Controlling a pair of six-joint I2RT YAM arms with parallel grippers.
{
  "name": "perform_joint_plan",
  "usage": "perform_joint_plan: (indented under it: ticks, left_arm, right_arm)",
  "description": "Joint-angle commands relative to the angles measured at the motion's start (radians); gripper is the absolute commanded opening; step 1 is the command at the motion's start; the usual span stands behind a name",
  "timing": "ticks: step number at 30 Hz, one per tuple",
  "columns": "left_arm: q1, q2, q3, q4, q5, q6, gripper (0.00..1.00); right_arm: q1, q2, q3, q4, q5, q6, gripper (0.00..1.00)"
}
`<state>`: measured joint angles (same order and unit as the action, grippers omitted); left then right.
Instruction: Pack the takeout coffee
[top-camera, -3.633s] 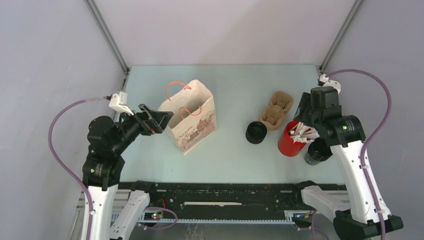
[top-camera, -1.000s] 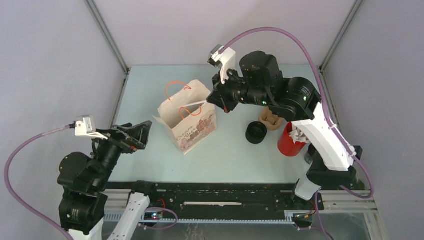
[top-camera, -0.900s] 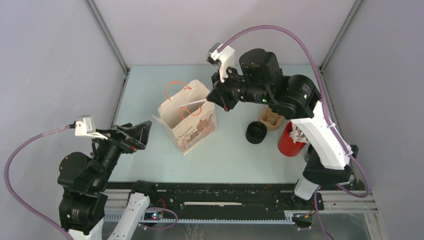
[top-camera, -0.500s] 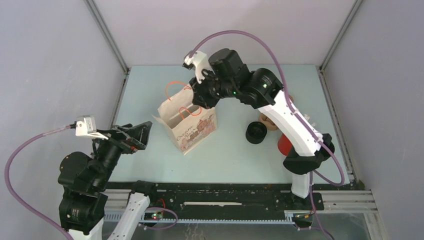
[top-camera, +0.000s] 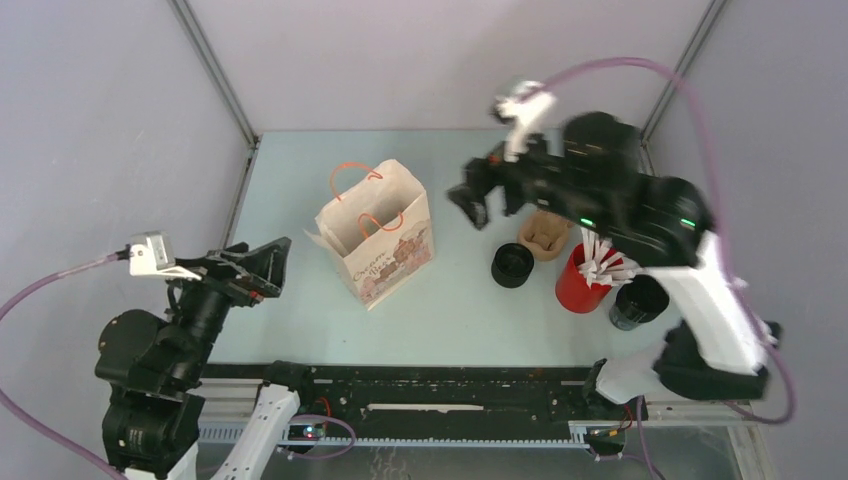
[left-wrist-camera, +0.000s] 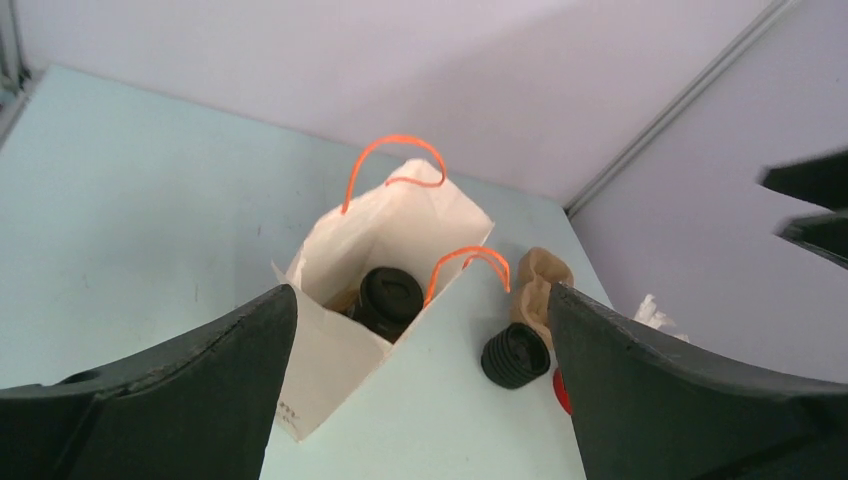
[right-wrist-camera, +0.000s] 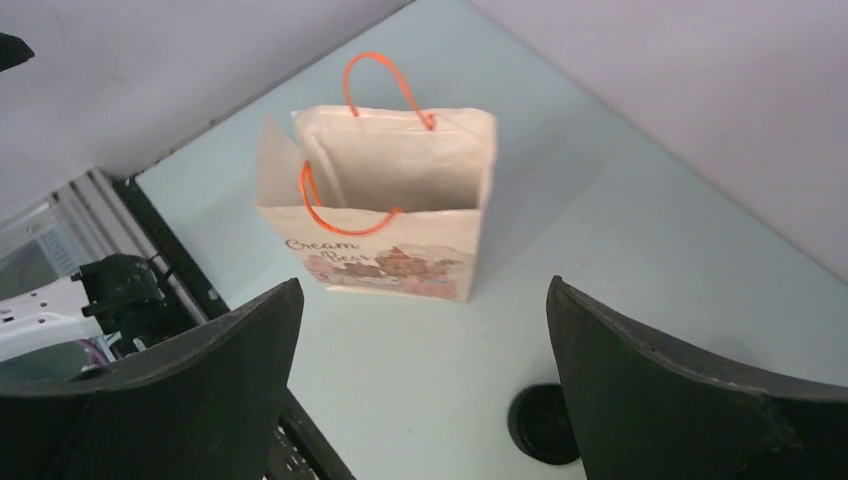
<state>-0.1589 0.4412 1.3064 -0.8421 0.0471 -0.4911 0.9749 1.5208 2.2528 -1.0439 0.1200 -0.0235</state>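
One black takeout coffee cup (top-camera: 512, 265) (left-wrist-camera: 517, 355) (right-wrist-camera: 543, 423) stands on the table, right of the paper bag (top-camera: 375, 232) (left-wrist-camera: 400, 215) (right-wrist-camera: 385, 205). In the left wrist view a second black lidded cup (left-wrist-camera: 388, 298) sits inside the bag. My right gripper (top-camera: 480, 195) (right-wrist-camera: 422, 290) hangs open and empty above the table, between the bag and the brown carrier (top-camera: 547, 235). At the left edge of the table my left gripper (top-camera: 268, 266) (left-wrist-camera: 420, 292) is open and empty, pointing at the bag.
The red cup of white sticks (top-camera: 580, 283) stands right of the table cup. Another black cup (top-camera: 637, 300) is beside it near the right edge. The bag's orange handles (left-wrist-camera: 395, 160) stand upright. Grey walls close in on three sides.
My right gripper held a white stick over the bag, opened there, and has swung back right with nothing in it. The left arm has shifted slightly.
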Motion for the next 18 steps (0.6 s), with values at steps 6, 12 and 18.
perform_joint_plan:
  ticks: [6, 12, 18]
  left_arm:
    - [-0.004, 0.040, 0.206, 0.027, -0.136, 0.102, 1.00]
    - [-0.004, 0.034, 0.291, 0.065, -0.226, 0.133, 1.00]
    - [-0.012, 0.049, 0.337, 0.054, -0.267, 0.168, 1.00]
  right_arm:
    - [0.013, -0.550, -0.322, 0.230, 0.264, 0.003, 1.00]
    - [0.013, -0.702, -0.356, 0.227, 0.369, -0.019, 1.00]
    - [0.009, -0.743, -0.375, 0.224, 0.389, -0.002, 1.00]
